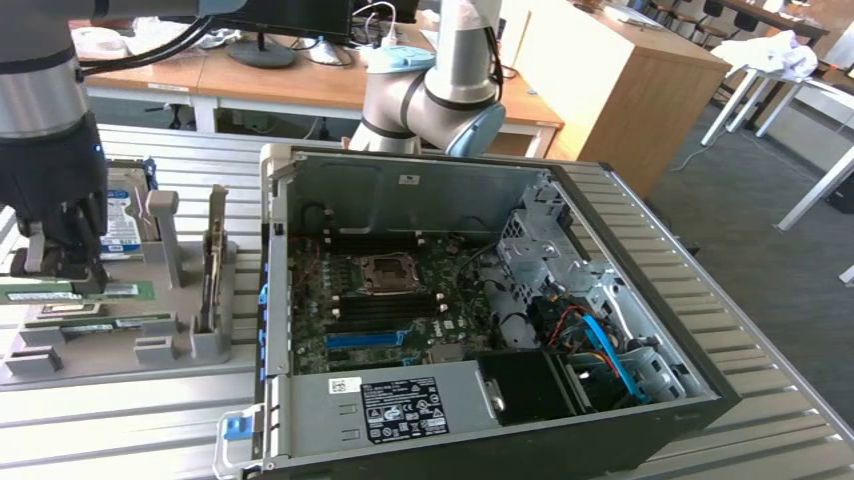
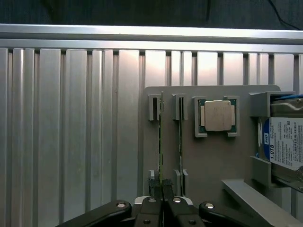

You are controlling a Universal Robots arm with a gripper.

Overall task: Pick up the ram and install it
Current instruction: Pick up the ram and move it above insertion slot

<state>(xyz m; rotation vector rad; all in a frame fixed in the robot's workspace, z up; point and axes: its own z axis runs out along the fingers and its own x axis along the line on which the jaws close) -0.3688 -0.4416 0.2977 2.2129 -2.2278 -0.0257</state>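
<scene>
The ram (image 2: 160, 142) is held on its edge above a slotted grey holder (image 2: 208, 163), and its middle part is between the fingertips (image 2: 167, 185) of the tool (image 2: 162, 185). It is the stick farther from the processor chip (image 2: 218, 116), and both of its ends are out of the holder's slots.

There are two memory sticks in all. The second memory stick (image 2: 180, 142) stands parallel just beside the ram, on the side toward the chip, and nothing touches it. There is one processor chip, square and silver, lying flat in its own recess. There is one hard drive (image 2: 286, 142) with a white and blue label, past the chip at the holder's far side. In the exterior view there is one open computer case (image 1: 400, 180), lying near the holder on the exterior view's right, with its motherboard (image 1: 387, 300) exposed. There is one robot arm (image 1: 447, 95) behind the case.

The tool's fingers are pressed together almost fully, with only the thin board between them, so it is pinching the ram near its middle. It touches nothing else. In the exterior view it hangs low over the holder at that view's left. Holder and case both rest on the ribbed metal surface (image 2: 71, 142).
</scene>
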